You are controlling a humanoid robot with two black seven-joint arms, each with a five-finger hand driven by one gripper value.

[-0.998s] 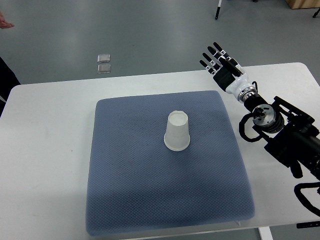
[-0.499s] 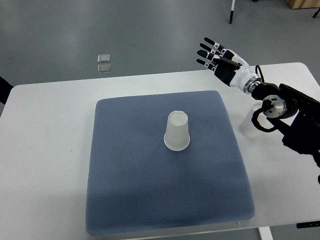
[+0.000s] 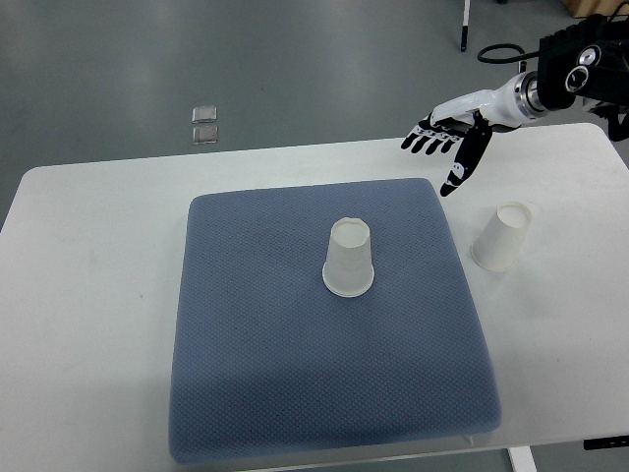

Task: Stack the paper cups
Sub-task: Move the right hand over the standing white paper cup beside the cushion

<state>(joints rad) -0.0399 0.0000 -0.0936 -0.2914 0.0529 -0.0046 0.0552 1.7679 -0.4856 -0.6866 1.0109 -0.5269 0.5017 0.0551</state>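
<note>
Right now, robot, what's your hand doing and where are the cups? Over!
Right hand open, empty, above table's far edge. One white paper cup upside down on blue mat; second cup beside mat. Nothing in the way.

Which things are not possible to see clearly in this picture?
- Right arm: cut off by the top view's right edge beyond the wrist.
- Left arm: outside the top view.
- Two small objects on the floor: too small to identify.
- Insides of both upside-down cups: hidden by their walls.
</note>
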